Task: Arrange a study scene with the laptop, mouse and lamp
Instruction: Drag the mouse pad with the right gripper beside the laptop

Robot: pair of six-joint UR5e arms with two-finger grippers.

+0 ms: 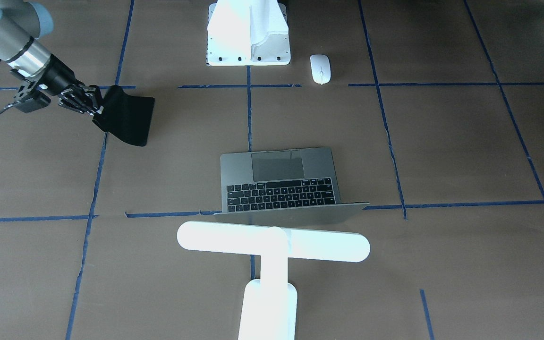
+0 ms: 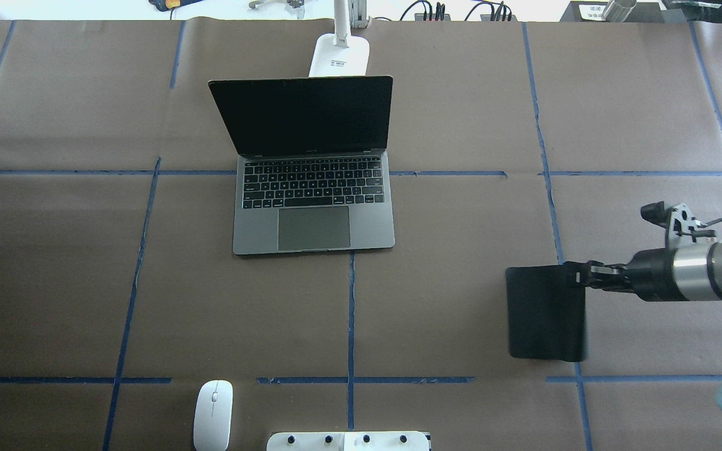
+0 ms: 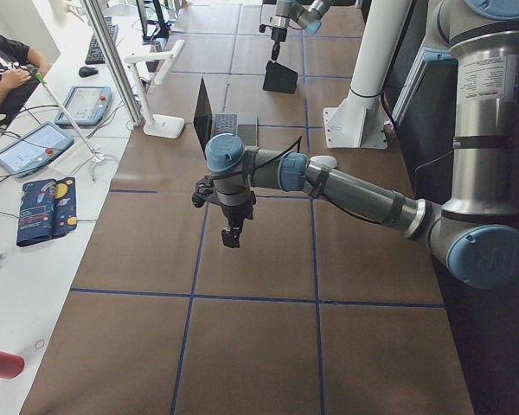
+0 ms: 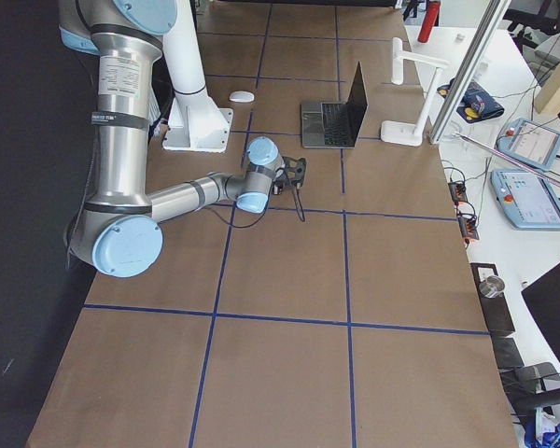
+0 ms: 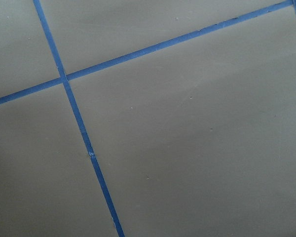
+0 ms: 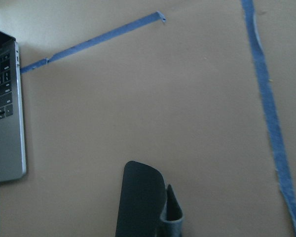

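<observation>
Overhead, laptop screen, front view, grey lid

lamp behind laptop | mat right of laptop | mouse left of mount

Brown-papered tabletop, gridded with blue tape. Black mat, one edge curled upward. White bolted mount at tabletop edge. White side bench: tablets, patterned pouch.
</observation>
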